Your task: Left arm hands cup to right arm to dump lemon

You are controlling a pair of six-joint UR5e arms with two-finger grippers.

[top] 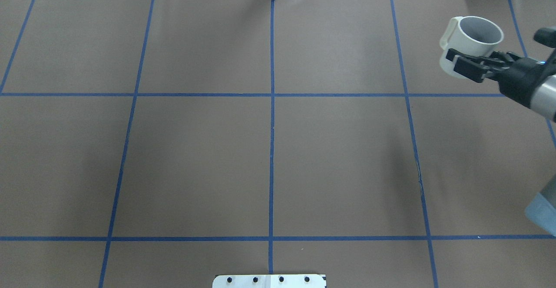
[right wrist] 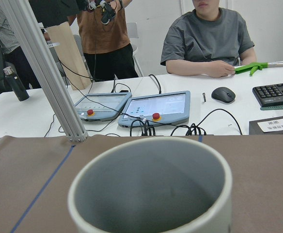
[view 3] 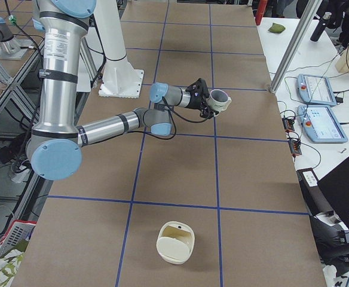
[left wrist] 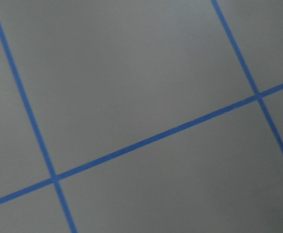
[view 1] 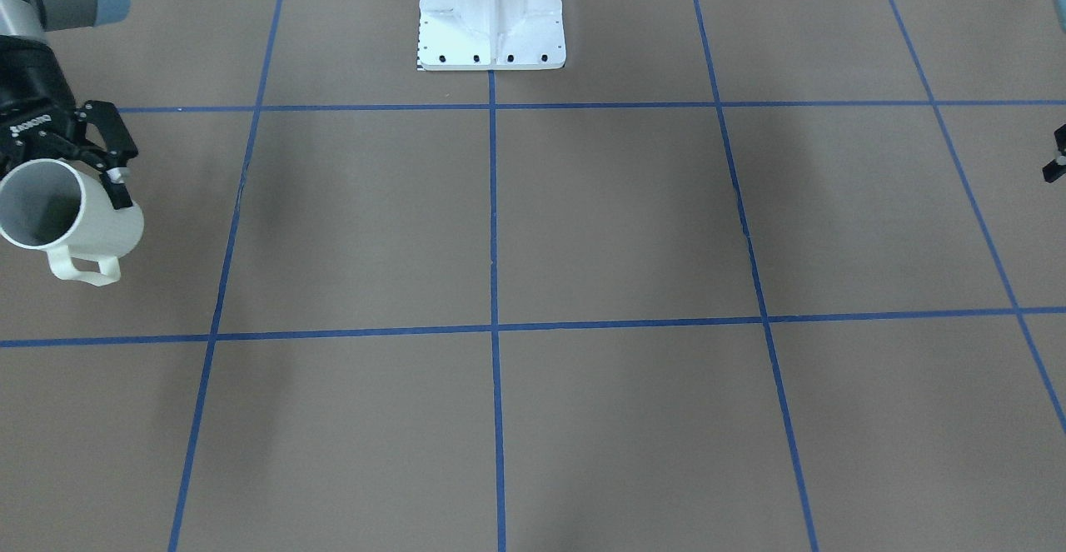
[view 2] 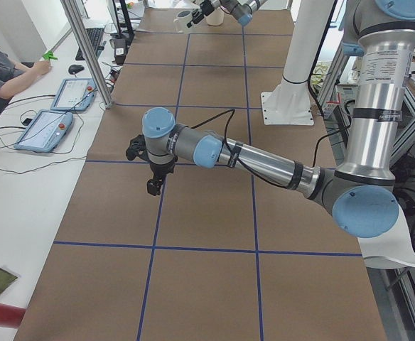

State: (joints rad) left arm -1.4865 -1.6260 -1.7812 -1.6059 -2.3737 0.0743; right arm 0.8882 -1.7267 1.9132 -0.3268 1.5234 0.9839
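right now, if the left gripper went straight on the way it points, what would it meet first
The left gripper points roughly down, so it would meet the brown table first; its wrist view shows only paper and blue tape lines below. Depth is unclear.

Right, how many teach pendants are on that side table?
2, side by side on the white side table: one pendant by the aluminium post, the other pendant beside it, nearer the mouse. None seems hidden.

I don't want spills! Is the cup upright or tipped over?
Upright: the right hand holds the cup with its mouth facing up, rim level.
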